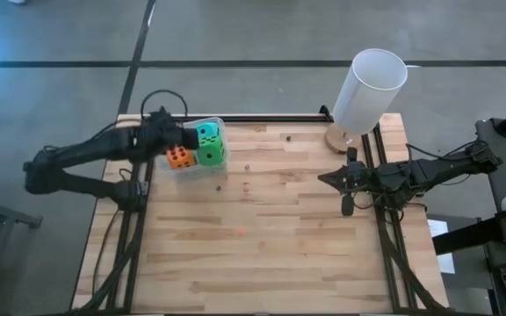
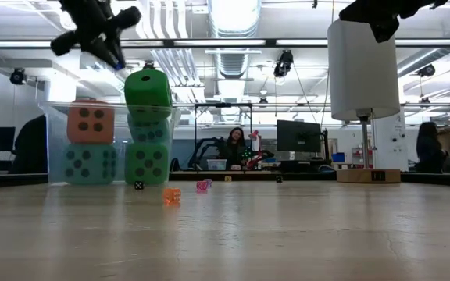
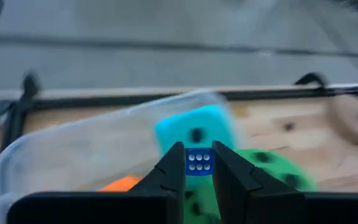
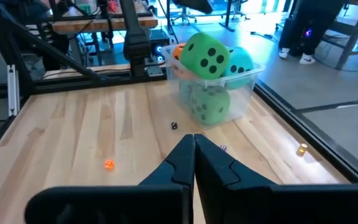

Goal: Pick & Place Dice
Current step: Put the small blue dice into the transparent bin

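Left gripper [image 3: 198,163] hovers over the clear tub [image 1: 219,125] at the table's 10 o'clock, pinching 1 tiny blue die [image 3: 198,161] above the big foam dice [image 1: 207,145], looks set for release, while right gripper [image 4: 194,155] waits at 3 o'clock, fingers pressed together.

big dice [image 1: 207,145] fill the tub [image 1: 220,125]; table [image 1: 262,254] middle open but for tiny dice [image 2: 171,195].

Green [image 4: 207,57], teal [image 2: 90,164], orange dice [image 2: 91,122] stacked; tiny blue die [image 3: 198,161] pinched
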Robot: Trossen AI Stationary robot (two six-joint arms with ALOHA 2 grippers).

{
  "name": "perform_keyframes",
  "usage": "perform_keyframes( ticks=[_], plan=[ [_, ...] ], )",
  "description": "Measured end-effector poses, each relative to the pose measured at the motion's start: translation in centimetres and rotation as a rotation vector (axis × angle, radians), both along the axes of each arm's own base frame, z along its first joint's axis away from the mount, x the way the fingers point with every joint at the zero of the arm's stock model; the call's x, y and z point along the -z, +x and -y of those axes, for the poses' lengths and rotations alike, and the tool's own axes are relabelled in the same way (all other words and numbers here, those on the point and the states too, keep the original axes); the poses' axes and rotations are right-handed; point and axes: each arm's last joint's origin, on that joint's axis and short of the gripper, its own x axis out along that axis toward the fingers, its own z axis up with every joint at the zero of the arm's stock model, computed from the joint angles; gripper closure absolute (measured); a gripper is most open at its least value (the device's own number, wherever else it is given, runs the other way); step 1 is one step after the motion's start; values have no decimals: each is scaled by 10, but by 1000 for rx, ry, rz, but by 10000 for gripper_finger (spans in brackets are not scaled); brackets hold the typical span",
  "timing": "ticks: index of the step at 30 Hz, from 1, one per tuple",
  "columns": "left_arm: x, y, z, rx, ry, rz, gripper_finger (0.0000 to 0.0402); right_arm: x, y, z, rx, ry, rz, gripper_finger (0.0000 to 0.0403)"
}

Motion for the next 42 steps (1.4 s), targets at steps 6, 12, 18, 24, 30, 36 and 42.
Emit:
perform_keyframes(
  ticks=[6, 12, 18, 24, 30, 36, 42],
  plan=[
    [15, -21, -42, -98, -225, -78, 344, 0, 0, 0, 0, 2, 1, 394],
    [26, -29, -55, -117, -251, -153, 344, 0, 0, 0, 0, 3, 2, 394],
    [30, -29, -55, -87, -246, -193, 341, -3, 1, 0, 0, 12, 32, 394],
    [32, -29, -56, -89, -250, -203, 309, -4, 1, 0, 0, 16, 45, 394],
    [32, -29, -56, -90, -250, -203, 270, -4, 1, 0, -1, 16, 45, 394],
    [32, -31, -59, -116, -233, -215, 236, -5, 1, 0, -1, 17, 49, 394],
    [46, -33, -58, -89, -247, -278, 219, -5, 1, 0, -1, 18, 51, 394]
  ],
)
